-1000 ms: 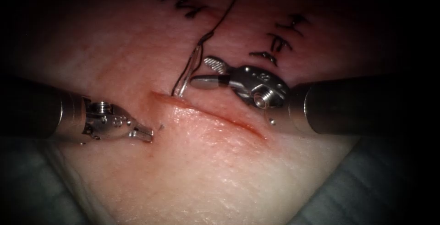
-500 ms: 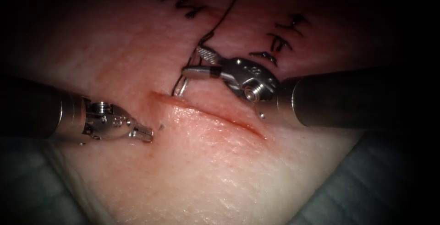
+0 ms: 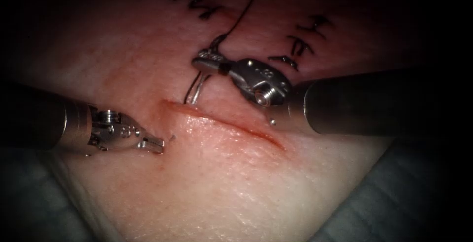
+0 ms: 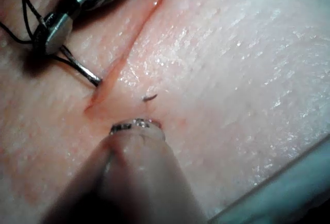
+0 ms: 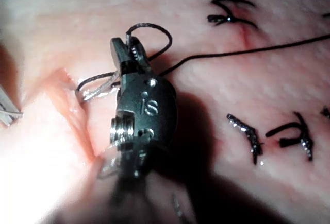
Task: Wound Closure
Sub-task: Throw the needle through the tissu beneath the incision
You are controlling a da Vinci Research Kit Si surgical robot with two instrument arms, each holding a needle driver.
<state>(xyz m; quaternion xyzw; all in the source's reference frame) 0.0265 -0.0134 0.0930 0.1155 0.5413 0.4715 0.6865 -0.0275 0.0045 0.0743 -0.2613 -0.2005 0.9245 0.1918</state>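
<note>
The left claw (image 3: 156,145) is being kept clenched on nothing, its tip lying low against the tissue (image 3: 236,192) on the left side of the cut (image 3: 231,123). The needle's point is sticking out of the tissue just beyond that tip. If this claw were being pushed down or dragged, the surface would probably be scraped and the needle's point knocked or pushed back.

Right of the left claw and directly under the right claw (image 3: 207,62), the needle (image 3: 197,86) is being held. It is entering the tissue at the left end of the cut, on the cut's far lip. Its bare steel curve is rising from there to the right claw, which is being kept clenched on it close to the tail, where the thread (image 3: 246,10) is joined. From that claw the dark thread is looping once and running away across the tissue, past the dark stitches (image 3: 300,45) behind the claw.

A grip so near the tail is judged a risky one. The needle could be twisted or bent between the jaws, or the thread crushed at its joint. If the needle were being forced off its own curve, the thin lip could be torn. The slack loop beside the right claw could also be snagged on the jaws.
</note>
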